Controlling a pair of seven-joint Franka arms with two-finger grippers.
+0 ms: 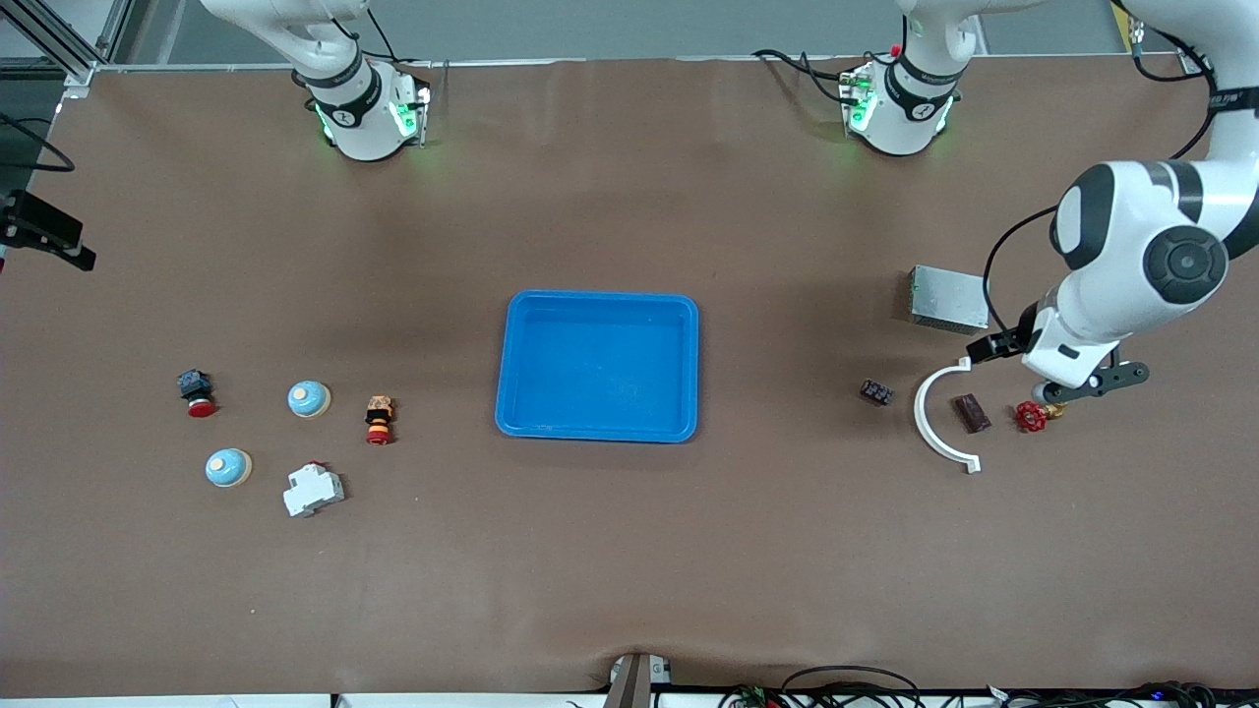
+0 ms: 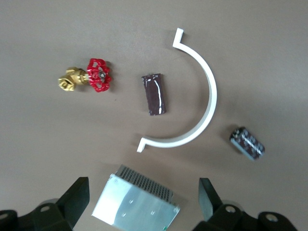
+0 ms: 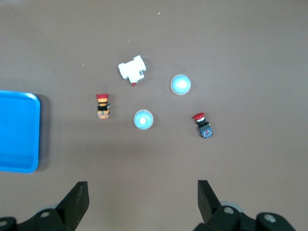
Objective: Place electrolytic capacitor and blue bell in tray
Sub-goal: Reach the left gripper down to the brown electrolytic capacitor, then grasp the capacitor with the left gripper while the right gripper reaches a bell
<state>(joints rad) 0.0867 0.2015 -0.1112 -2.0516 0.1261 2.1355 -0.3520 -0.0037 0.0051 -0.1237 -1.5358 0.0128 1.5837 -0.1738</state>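
Observation:
The bright blue tray [image 1: 600, 433] lies empty at the table's middle; its corner shows in the right wrist view [image 3: 17, 131]. Two blue bells [image 1: 309, 398] [image 1: 228, 467] stand toward the right arm's end, both also in the right wrist view [image 3: 143, 120] [image 3: 180, 84]. A dark brown glossy cylinder, the capacitor [image 1: 971, 413] [image 2: 154, 94], lies inside a white curved bracket toward the left arm's end. My left gripper [image 1: 1060, 385] [image 2: 144, 197] is open and empty, up over the grey metal box. My right gripper [image 3: 143, 199] is open and empty above bare table; it is at the left edge of the front view.
A grey metal box [image 1: 949, 299] [image 2: 135, 206], a white curved bracket [image 1: 934, 418] [image 2: 208, 96], a red-handled brass valve [image 1: 1033, 415] [image 2: 91, 77] and a small black block [image 1: 875, 392] [image 2: 247, 143] surround the capacitor. A white breaker [image 1: 313, 490] and two red push buttons [image 1: 379, 418] [image 1: 197, 391] lie by the bells.

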